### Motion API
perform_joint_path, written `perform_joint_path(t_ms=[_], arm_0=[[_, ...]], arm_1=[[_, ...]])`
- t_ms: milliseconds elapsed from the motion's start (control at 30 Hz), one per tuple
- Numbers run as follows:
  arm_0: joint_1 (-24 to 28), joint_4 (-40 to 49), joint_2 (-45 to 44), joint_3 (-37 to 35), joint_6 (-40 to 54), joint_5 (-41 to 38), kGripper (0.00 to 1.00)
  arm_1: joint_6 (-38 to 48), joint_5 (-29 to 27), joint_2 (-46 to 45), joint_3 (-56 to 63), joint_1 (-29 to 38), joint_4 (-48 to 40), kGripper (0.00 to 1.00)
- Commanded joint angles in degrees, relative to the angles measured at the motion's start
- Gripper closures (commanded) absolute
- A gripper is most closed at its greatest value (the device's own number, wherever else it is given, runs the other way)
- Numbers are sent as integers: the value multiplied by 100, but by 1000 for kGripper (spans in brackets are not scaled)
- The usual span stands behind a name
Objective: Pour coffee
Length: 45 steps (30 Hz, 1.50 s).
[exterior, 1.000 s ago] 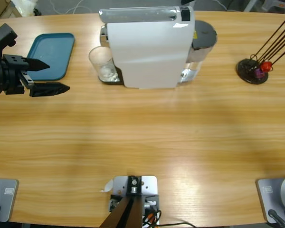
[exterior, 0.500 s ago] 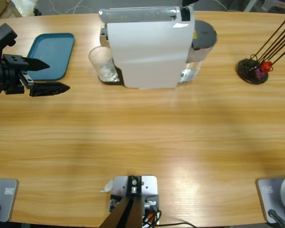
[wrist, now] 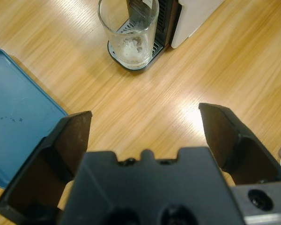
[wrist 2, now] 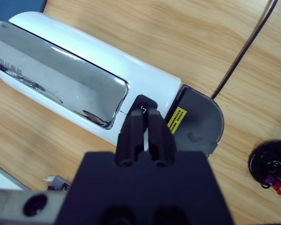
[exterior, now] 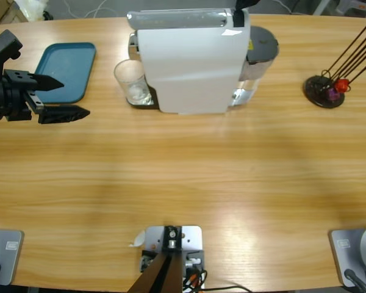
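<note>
Left gripper (exterior: 61,97) coming in from the left edge of the high view, held well above the table and tilted downward, partly over the blue tray, jaws spread wide with nothing between them. Pointed toward the clear glass (exterior: 132,82), but well apart from it; one jaw tip overlapping the edge of the blue tray (exterior: 66,70) seen from above. Same story in the left wrist view: both jaws far apart, glass (wrist: 128,33) straight ahead, tray corner (wrist: 18,131) off to the side. Glass sitting upright on the drip grate right against the front of the white coffee machine (exterior: 189,61). As for the coffee (wrist: 131,47), only a pale foamy film at the bottom of the glass, hard to tell how much liquid is really in there. Right gripper (wrist 2: 146,136) hanging above the machine (wrist 2: 84,89), jaws pressed together and gripping nothing, tips right at the small black button beside the chrome lid; can't tell if actually touching. In the high view barely a dark sliver of that arm at the top edge, rest cut off. Off to the right, a black round holder (exterior: 324,90) with dark sticks, contents too small to make out.
</note>
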Motion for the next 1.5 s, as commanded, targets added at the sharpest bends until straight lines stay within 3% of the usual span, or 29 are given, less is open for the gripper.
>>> perform_joint_path(t_ms=[33, 200, 267, 300, 1233, 1500], arm_0=[[-34, -71, 163, 199, 24, 75, 0], [-34, -94, 163, 192, 24, 75, 0], [-34, -99, 154, 190, 24, 74, 0], [-34, -99, 145, 192, 24, 74, 0], [-52, -99, -122, 14, -9, 100, 0], [-168, -91, -437, 57, -67, 151, 0]], arm_1=[[-198, -112, 291, -265, 59, 196, 1000], [-270, -388, -50, -694, 405, 389, 1000], [-286, -434, -115, -620, 503, 458, 65], [-298, -411, -136, -588, 510, 466, 1], [-451, -240, -569, -189, 300, 772, 0], [-395, -305, -1546, 503, 525, 880, 0]])
